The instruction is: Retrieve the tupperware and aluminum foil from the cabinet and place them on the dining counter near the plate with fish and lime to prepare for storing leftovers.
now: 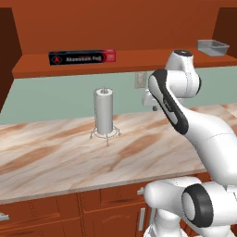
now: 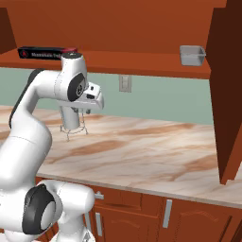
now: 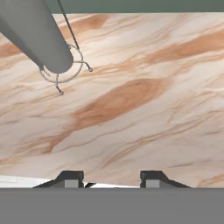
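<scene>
Only text I see: white "Aluminum Foil" w/ red logo on the aluminum foil (image 1: 82,58) carton, upper left of left base view.

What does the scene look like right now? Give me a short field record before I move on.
foil box: lying flat on the cabinet shelf, left part
plastic tub: on the same shelf, far right
paper towel roll: upright in a wire stand on the marbled worktop, below the shelf
fingers: apart, nothing between them, pointing down at bare worktop
arm: raised over the worktop, right of the roll, below shelf level
task items picked: none yet
</scene>
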